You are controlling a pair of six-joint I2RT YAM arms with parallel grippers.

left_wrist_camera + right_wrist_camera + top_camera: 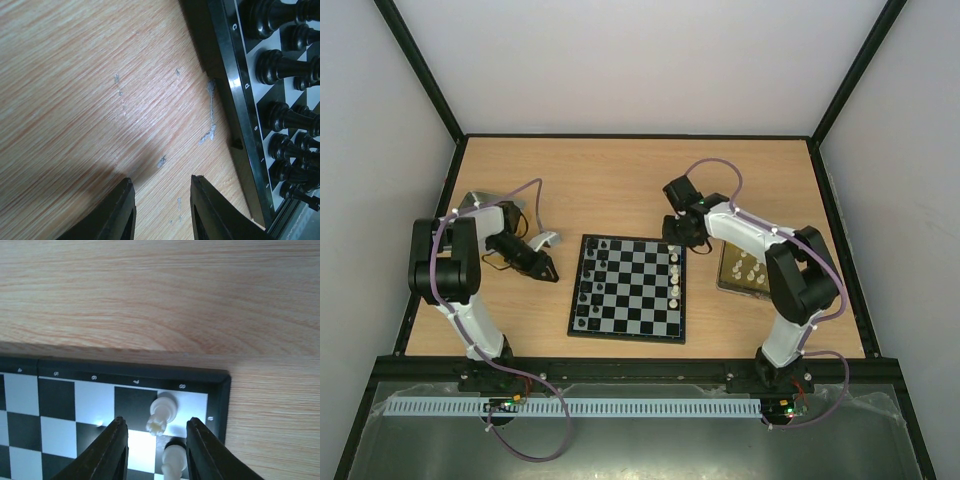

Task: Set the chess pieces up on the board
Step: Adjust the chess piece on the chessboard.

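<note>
Top view: the board [628, 288] lies centred near the tabletop's front edge. Left wrist: left end effector [162, 181] released, empty, over bare wood beside black chess pieces [272, 65]. Right wrist: right end effector [156, 422] released, straddling 1 white piece [162, 412] near the board's corner.

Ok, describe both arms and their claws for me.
The two match. The left arm and right arm have white links between bulky black joints, and a lilac cable loops along each down to its base. The left claw and right claw each have two flat, black, tapered fingers. No markings are legible.
</note>
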